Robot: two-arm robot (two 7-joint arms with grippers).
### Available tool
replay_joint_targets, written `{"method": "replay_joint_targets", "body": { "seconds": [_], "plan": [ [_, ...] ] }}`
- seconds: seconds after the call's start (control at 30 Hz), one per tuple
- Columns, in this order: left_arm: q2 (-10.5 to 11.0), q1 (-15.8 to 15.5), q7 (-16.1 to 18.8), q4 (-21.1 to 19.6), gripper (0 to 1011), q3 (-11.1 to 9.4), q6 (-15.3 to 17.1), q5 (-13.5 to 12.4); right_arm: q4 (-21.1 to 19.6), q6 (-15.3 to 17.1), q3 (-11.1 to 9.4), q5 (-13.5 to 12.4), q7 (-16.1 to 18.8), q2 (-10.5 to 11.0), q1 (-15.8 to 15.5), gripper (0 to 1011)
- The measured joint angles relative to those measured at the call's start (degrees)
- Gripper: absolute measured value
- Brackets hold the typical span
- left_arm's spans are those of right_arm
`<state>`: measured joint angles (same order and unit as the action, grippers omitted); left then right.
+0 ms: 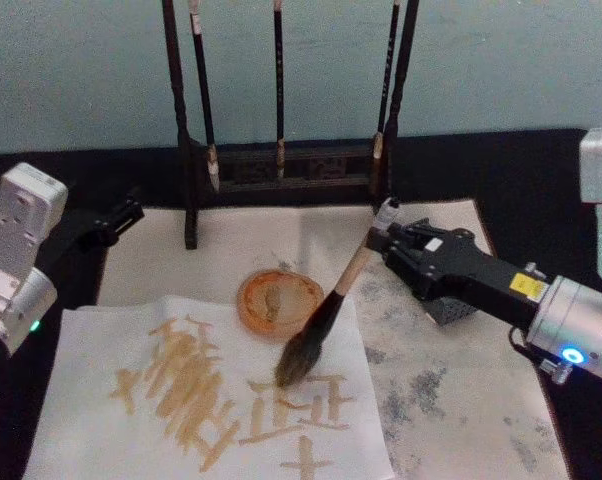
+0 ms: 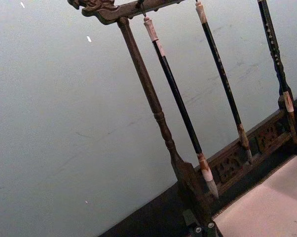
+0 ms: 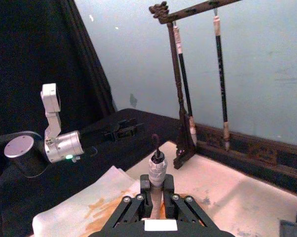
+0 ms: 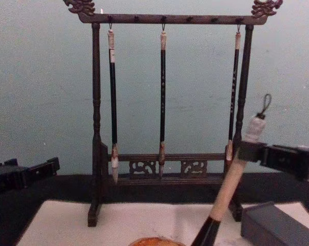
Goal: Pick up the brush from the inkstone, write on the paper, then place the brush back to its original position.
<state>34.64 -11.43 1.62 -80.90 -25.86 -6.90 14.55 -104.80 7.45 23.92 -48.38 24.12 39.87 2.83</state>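
**Brush on the paper, held high on the handle**

The right claw (image 1: 383, 238) was pinching the brush (image 1: 333, 297) near its white cap, the jaws pressed onto the pale handle. The brush leaned down and to my left, and its bristles touched the paper (image 1: 81, 405) at the top of the right-hand character. The left claw (image 1: 121, 215) sat parked over the black counter (image 1: 541, 170), well apart from the sheet.

My main worry was the grip. With the hold so far from the bristles, any drag on the tip could have swung the handle in the pinch and smeared a stroke. The sheet looked loose and damp, so too much downward push might have wrinkled it or pulled it along.

Two things crowded the route. The orange dish (image 1: 273, 300) lay just beside the ferrule — a careless sweep could have clipped it. The inkstone (image 1: 449, 308) was tucked partly under the claw's body, so I judged the return awkward: dropping too low risked a knock against the stone.
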Motion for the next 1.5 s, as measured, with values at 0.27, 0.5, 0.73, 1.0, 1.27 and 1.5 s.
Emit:
{"method": "replay_joint_targets", "body": {
  "seconds": [0.27,0.5,0.73,1.0,1.27,1.5],
  "plan": [
    [0.0,0.0,0.0,0.0,1000,0.0,0.0,0.0,-2.14,-1.13,-2.55,-1.42,0.21,1.22,-1.75,154],
    [0.0,0.0,0.0,0.0,1002,0.0,0.0,0.0,-4.07,-1.83,-2.74,-1.8,0.98,0.82,-1.04,154],
    [0.0,0.0,0.0,0.0,1002,0.0,0.0,0.0,-4.5,-1.64,-0.35,-0.89,1.36,-0.93,0.97,154],
    [0.0,0.0,0.0,0.0,1002,0.0,0.0,0.0,-1.88,-0.63,3.68,0.91,2.03,-3.15,2.77,154],
    [0.0,0.0,0.0,0.0,1002,0.0,0.0,0.0,1.07,-0.48,5.51,1.35,2.83,-4.55,3.32,154],
    [0.0,0.0,0.0,0.0,1002,0.0,0.0,-0.01,1.58,-0.26,5.11,1.25,2.56,-3.69,2.43,154]
  ]
}}
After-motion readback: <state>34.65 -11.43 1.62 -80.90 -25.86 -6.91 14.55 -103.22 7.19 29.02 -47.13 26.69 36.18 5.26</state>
